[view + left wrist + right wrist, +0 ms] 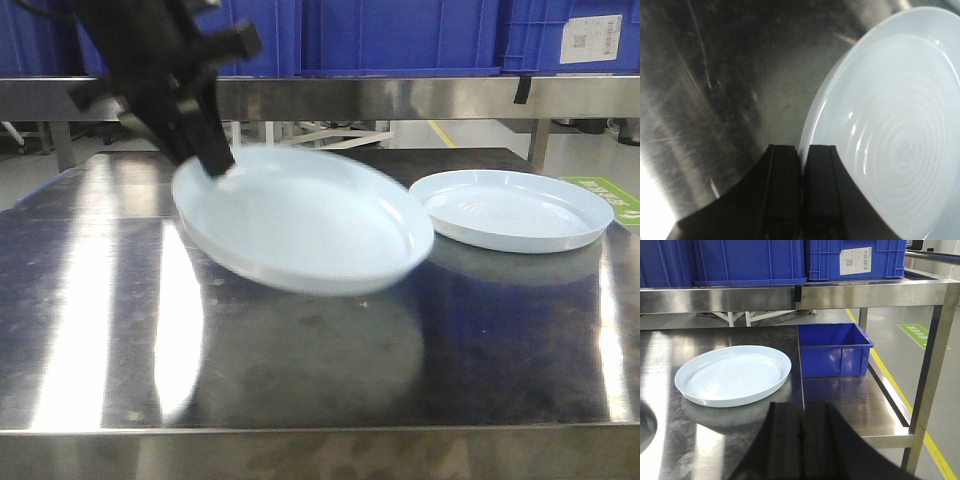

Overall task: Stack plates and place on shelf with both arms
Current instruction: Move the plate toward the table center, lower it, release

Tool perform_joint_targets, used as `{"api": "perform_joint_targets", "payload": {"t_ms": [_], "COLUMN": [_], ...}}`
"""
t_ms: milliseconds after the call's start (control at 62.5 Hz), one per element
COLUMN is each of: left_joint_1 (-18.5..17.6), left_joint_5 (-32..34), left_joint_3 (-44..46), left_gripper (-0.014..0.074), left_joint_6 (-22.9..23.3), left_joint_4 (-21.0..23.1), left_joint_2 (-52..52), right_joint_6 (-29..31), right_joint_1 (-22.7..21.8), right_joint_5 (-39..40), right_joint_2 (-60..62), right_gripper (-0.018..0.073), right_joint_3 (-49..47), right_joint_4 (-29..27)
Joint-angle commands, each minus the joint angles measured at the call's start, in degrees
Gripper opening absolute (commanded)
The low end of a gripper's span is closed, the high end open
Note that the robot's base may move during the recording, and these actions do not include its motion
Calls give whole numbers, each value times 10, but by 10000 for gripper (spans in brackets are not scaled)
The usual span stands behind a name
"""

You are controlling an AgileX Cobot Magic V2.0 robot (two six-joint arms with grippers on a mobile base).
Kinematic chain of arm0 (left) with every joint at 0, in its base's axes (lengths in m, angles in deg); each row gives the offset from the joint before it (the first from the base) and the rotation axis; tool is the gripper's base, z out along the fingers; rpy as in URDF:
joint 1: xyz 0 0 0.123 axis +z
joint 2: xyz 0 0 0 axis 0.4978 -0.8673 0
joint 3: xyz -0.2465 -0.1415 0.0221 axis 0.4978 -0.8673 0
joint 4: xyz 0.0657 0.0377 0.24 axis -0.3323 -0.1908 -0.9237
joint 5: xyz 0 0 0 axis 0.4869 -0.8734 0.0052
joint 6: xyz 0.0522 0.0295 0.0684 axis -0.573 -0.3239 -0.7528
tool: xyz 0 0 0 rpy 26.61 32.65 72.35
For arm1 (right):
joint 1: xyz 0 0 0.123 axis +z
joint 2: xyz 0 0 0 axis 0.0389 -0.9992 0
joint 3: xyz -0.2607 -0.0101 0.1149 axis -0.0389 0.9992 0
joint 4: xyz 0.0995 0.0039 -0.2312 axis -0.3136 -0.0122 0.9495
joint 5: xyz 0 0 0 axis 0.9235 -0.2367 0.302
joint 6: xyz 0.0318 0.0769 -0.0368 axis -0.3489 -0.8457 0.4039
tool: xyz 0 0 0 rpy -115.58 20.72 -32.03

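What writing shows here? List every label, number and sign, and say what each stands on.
Nothing can be quoted.
White label on the blue crate: codes and print, too small to read.
Green floor marking: white shapes, too blurred to read.

Bright glare streaks on steel tabletop (pixel 100 330), lifted plate (pixel 300 225) motion-blurred, left wrist view dim, soft

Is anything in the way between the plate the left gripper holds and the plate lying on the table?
Nothing visible. The held plate hangs tilted just left of the resting plate, and only steel tabletop shows between them.
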State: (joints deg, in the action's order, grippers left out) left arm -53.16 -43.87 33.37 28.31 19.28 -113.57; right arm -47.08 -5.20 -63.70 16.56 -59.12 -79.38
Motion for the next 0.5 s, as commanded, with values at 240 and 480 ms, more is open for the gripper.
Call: {"api": "perform_joint_targets", "payload": {"t_ms": [240,480], "left_joint_1": [-5,-5], "left_joint_5": [12,5], "left_joint_3": [15,17], "left_gripper": [91,250], "left_joint_6": [1,14], "left_joint_4": [-3,-3], "left_joint_2": [-17,-18], "right_joint_6": [2,2], "right_joint_1": [-2,-2], "right_joint_5": [51,51], "right_joint_2": [12,12], "right_gripper": [56,56], "right_joint_3": [-9,-9], "right_joint_4": [5,5]}}
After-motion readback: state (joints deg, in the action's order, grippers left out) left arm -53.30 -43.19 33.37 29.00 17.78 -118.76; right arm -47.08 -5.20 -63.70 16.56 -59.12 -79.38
